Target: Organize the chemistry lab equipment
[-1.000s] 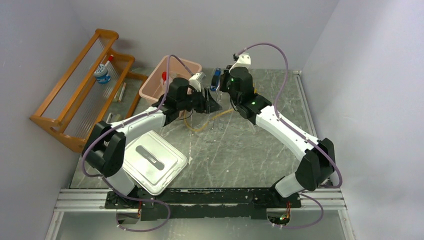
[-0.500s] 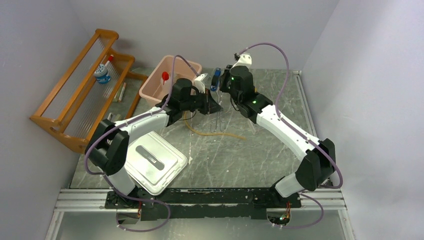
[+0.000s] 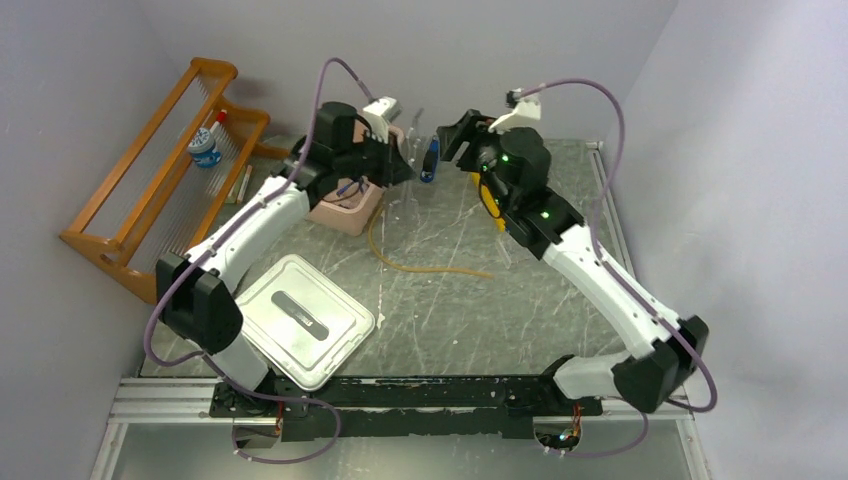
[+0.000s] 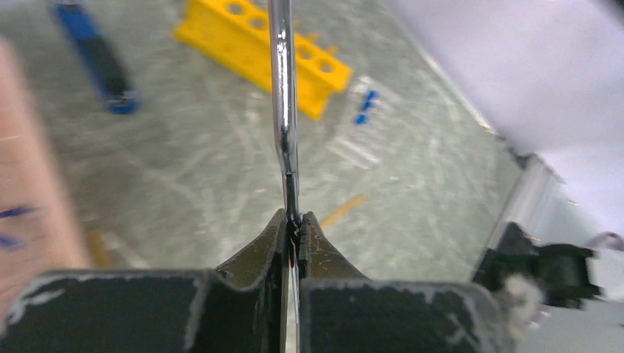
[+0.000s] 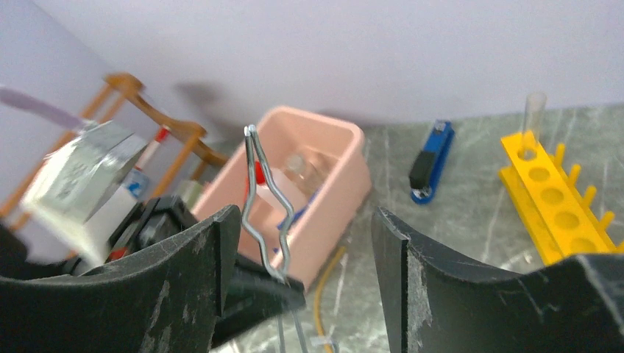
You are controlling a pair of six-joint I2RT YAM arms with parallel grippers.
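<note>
A grey marbled table [image 3: 520, 290] sits boxed in by pale lilac walls, with a wooden rack [image 3: 130, 200] at 10 o'clock and a grey-white lid [image 3: 305, 320] at 7 o'clock. The pink tub [image 3: 345, 215] stands at 11 o'clock with a small jar [image 5: 302, 165] inside. A tan rubber hose [image 3: 420, 268] curls near the centre, a blue-and-black stapler lies at 12 o'clock, and a yellow rack [image 5: 559, 213] is at 1 o'clock.

The left gripper [image 4: 294, 228], raised just beside the tub's far corner, is pressed together around the middle of a thin metal tool [image 4: 283, 110], which points away from the wrist. The right gripper [image 5: 305, 220] hovers at 12 o'clock, fingers spread just short of the tool without touching it.

The step in hand looks like stowing this tool, probably in the tub. The next move calls for swinging it clear of the right fingers, bringing it over the tub's opening and lowering it before letting go.
</note>
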